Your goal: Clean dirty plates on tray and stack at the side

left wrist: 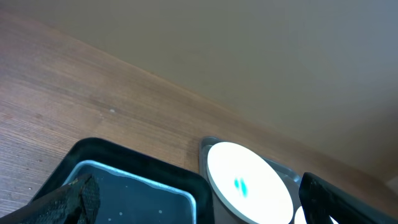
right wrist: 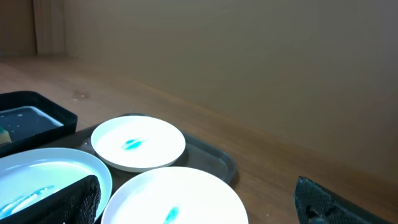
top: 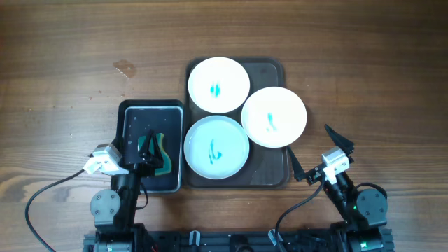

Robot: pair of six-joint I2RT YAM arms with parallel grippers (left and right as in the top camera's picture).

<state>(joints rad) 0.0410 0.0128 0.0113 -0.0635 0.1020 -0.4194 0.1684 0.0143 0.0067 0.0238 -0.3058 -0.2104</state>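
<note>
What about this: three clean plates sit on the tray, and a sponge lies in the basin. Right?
Not clean: the overhead view shows a blue smear on the far plate, the right plate and the near plate. They sit on the tray, and a sponge lies in the basin.

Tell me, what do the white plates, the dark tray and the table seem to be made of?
The plates look like glazed ceramic or hard plastic: smooth, glossy white. The tray seems moulded plastic, matte dark brown-grey with rounded corners. The table shows wood grain, though it could be laminate.
</note>
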